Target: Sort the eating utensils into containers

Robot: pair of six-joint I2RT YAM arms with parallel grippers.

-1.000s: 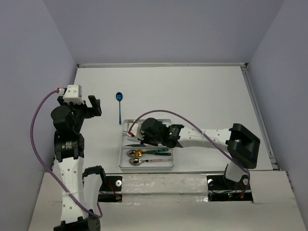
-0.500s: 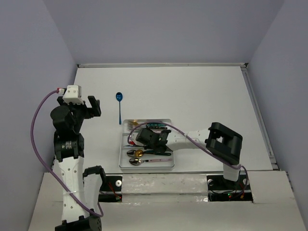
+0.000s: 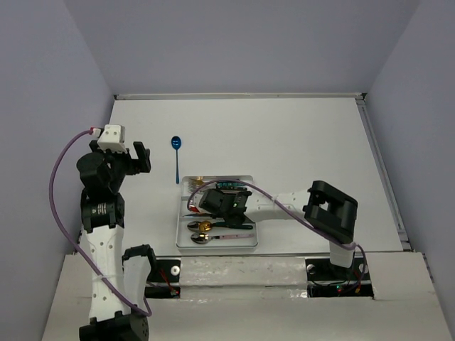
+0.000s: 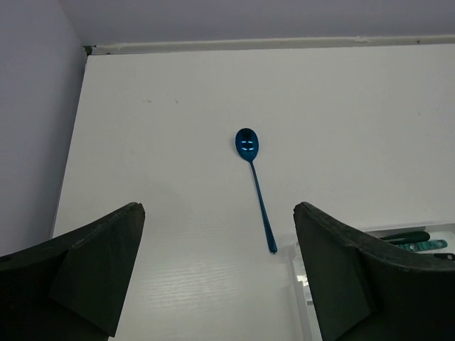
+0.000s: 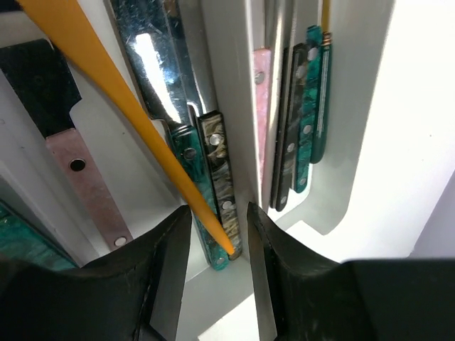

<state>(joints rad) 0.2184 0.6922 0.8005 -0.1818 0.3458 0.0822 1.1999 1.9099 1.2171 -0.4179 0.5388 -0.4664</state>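
The white tray [image 3: 253,242] lies near the front of the table and holds several utensils. My right gripper [image 3: 209,203] hangs low over its middle. In the right wrist view the gripper [image 5: 217,231] is open, with the tip of a gold handle [image 5: 106,78] lying loose between its fingers. The handle rests over knives with teal [image 5: 190,165] and marbled black handles. Past a ridge [image 5: 238,106] lie pink, black and teal handles. A blue spoon [image 3: 176,158] lies on the table beyond the tray's left corner. My left gripper [image 3: 137,158] is open, raised to the spoon's left. In the left wrist view the spoon [image 4: 254,181] shows ahead of the gripper [image 4: 220,273].
Grey walls close in the table on the left, back and right. A raised rail [image 3: 377,156] runs along the right edge. The right arm's elbow [image 3: 330,210] sits right of the tray. The tray's corner [image 4: 370,245] shows in the left wrist view.
The right arm has pulled in, and its gripper has moved lower over the tray's middle. The left arm has shifted slightly. The blue spoon has not moved.
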